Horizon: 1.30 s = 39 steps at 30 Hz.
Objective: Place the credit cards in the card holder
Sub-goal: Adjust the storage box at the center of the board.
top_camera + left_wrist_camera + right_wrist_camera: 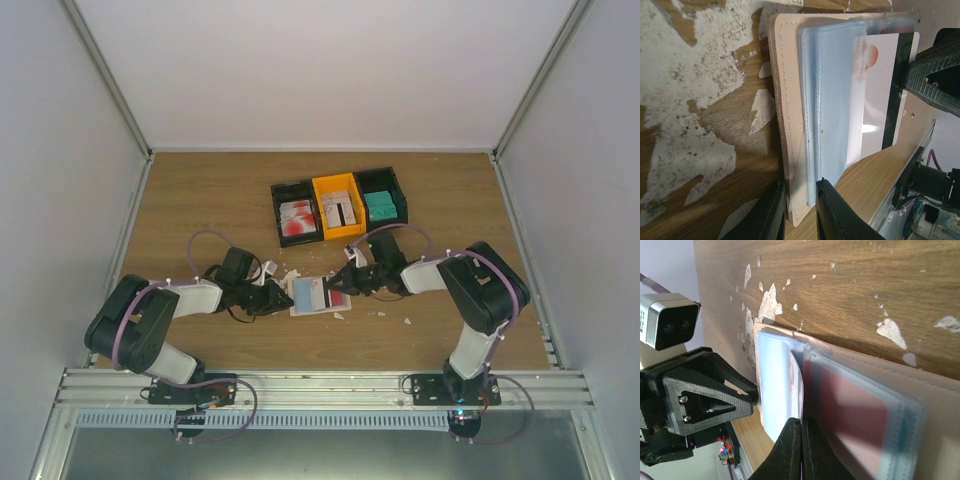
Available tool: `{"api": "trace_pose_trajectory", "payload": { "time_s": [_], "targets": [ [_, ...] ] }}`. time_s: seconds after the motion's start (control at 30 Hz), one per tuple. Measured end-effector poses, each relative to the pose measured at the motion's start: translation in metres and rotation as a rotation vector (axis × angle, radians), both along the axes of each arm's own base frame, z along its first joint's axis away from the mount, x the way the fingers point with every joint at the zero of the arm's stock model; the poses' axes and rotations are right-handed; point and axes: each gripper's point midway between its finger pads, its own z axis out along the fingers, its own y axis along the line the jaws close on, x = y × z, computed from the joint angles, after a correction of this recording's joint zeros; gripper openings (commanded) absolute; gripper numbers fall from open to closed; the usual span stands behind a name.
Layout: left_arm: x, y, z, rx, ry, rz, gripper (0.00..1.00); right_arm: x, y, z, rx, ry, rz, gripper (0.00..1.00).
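Left gripper (pixel 799 210): is closing on the card holder's (pixel 785 75) edge nearest it.
Right gripper (pixel 801 437): pinches a credit card (pixel 880 75), partly inside the clear pocket (pixel 832 100) beyond its tips.
Card: best kept flat and pushed straight in, not twisted.

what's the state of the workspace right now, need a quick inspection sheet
surface: wooden table, finish chipped into white patches near the middle
job's things: card holder lies open; one credit card partly inside a clear sleeve; other cards sorted in three joined bins
clutter: small white scraps around the holder
grippers: left gripper partly open at the holder's edge; right gripper shut on the card
cables: purple cable loops on both arms, clear of the holder
surroundings: white walls on three sides, metal rail at the near edge
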Motion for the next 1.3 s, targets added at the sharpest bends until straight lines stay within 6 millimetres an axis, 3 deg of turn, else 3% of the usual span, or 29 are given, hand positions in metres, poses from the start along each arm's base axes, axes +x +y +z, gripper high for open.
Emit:
{"api": "trace_pose_trajectory", "payload": {
  "time_s": [1.0, 1.2, 1.3],
  "targets": [
    [0.001, -0.003, -0.003, -0.012, 0.001, -0.011, 0.12, -0.002, 0.035, -0.006, 0.043, -0.002, 0.032, 0.02],
    [0.000, -0.004, -0.003, -0.012, 0.000, -0.015, 0.15, -0.002, 0.034, -0.009, -0.005, -0.011, 0.024, 0.24],
    [0.000, -0.005, -0.001, -0.013, -0.008, -0.025, 0.19, 0.000, 0.030, 0.004, -0.037, -0.050, 0.010, 0.38]
  ]
}}
